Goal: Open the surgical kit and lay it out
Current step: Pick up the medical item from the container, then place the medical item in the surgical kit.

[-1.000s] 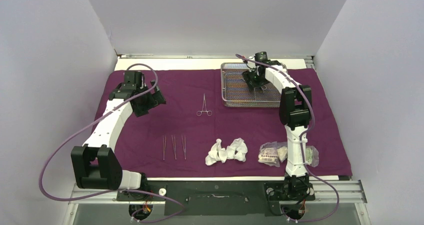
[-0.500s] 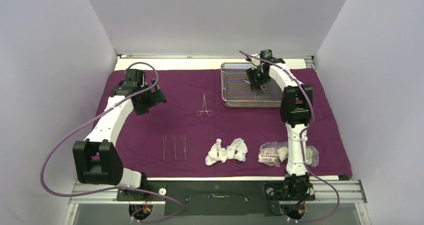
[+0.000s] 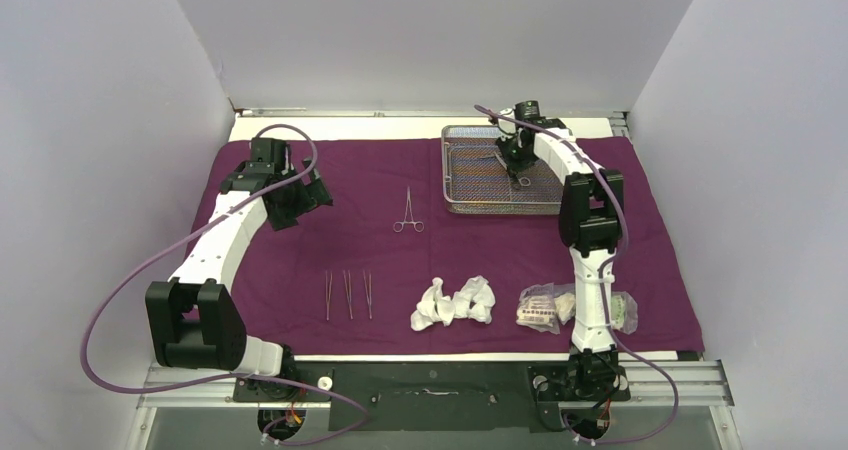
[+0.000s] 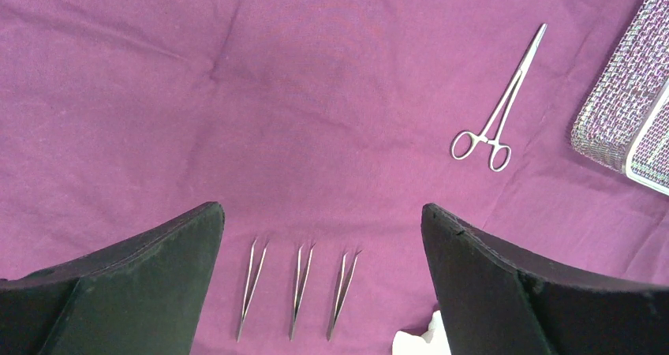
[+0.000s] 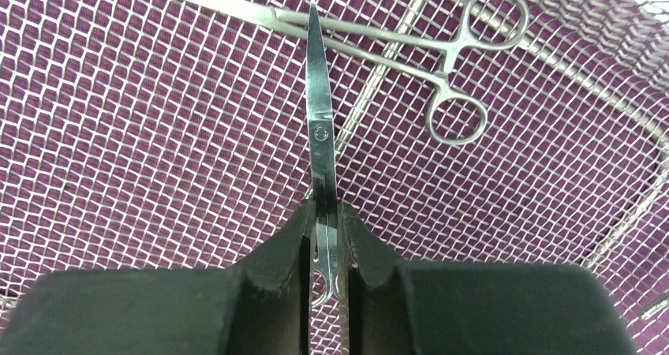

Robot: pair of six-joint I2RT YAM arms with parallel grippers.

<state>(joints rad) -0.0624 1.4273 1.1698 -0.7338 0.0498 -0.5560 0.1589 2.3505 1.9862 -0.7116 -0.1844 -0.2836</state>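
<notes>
The purple cloth (image 3: pixel 330 170) lies spread flat over the table. At its back right stands the wire-mesh tray (image 3: pixel 470 206) (image 5: pixel 118 134). My right gripper (image 3: pixel 512 156) (image 5: pixel 325 209) is down inside the tray, shut on the shank of a slim steel scissor-like instrument (image 5: pixel 319 110) that points away from me. A pair of ring-handled forceps (image 5: pixel 442 55) lies on the mesh just beyond it. Another pair of forceps (image 3: pixel 408 212) (image 4: pixel 497 110) lies on the cloth. Three tweezers (image 3: pixel 347 295) (image 4: pixel 298 288) lie side by side near the front. My left gripper (image 3: pixel 300 200) (image 4: pixel 323 209) hovers open above the cloth, holding nothing.
White gauze wads (image 3: pixel 455 303) (image 4: pixel 414 343) and clear plastic packets (image 3: pixel 545 308) lie at the front right of the cloth, beside the right arm's base. White walls close in the left, right and back sides. The tray's corner (image 4: pixel 623 110) shows in the left wrist view.
My right gripper has closed on the steel instrument in the tray and shifted slightly toward the back. The left arm has barely moved.
</notes>
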